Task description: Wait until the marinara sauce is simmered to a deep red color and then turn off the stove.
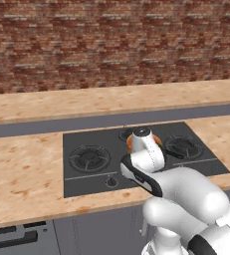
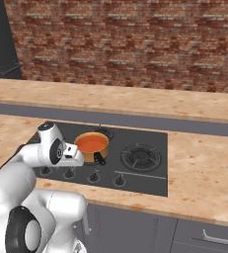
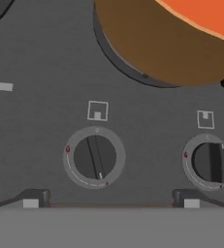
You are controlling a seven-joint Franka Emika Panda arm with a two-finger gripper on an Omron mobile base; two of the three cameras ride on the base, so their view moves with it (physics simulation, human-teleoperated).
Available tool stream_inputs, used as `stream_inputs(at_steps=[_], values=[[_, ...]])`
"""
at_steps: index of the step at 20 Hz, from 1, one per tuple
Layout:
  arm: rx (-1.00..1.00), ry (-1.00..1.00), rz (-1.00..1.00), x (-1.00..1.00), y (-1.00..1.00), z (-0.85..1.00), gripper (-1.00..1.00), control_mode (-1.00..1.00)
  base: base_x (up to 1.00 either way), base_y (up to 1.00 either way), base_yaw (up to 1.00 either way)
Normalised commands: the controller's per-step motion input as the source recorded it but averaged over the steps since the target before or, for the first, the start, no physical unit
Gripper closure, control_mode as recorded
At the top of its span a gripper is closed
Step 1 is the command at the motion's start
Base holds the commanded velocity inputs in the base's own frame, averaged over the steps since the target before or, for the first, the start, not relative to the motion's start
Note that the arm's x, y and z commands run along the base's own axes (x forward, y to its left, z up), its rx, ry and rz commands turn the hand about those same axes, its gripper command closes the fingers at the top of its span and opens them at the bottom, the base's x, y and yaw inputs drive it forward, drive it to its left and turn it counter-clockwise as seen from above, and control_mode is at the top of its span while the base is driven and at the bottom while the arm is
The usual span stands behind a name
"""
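Observation:
The marinara sauce [image 2: 92, 143] is a flat orange-red disc filling the small copper saucepan [image 2: 88, 153] on the middle burner of the dark stove [image 2: 145, 182]. The hand view catches the sauce [image 3: 208, 14] and the pan wall [image 3: 167, 53] at its top right. My gripper [image 3: 111, 201] hangs open above the front knob row, fingertips [image 3: 35, 199] wide apart. A round knob [image 3: 95, 156] lies between them, slightly ahead, its bar tilted a little off vertical. A second knob [image 3: 210, 162] sits to its right. In the left base view my hand hides most of the pan [image 1: 130, 143].
Ringed burners sit on the cooktop's left [image 1: 89, 158] and right [image 1: 183, 146]. Wood counter [image 1: 22, 174] surrounds the stove, with a raised ledge and brick wall [image 1: 111, 45] behind. Several small knobs [image 2: 93, 177] line the front edge. Grey cabinet fronts [image 2: 204, 237] run below.

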Motion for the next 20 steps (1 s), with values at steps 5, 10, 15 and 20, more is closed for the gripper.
stream_inputs(at_steps=[5, 10, 15, 20], values=[[0.02, 0.00, 0.00, 0.00, 0.00, -0.22, -1.00, -1.00, 0.00, 0.00, 0.00], [0.05, 0.00, 0.00, 0.00, 0.00, -0.34, -1.00, -1.00, 0.00, 0.00, 0.00], [0.02, 0.00, 0.00, 0.00, 0.00, -0.28, -1.00, -1.00, 0.00, 0.00, 0.00], [0.00, 0.00, 0.00, -0.10, -0.01, -0.25, -1.00, -1.00, 0.00, 0.00, 0.00]])
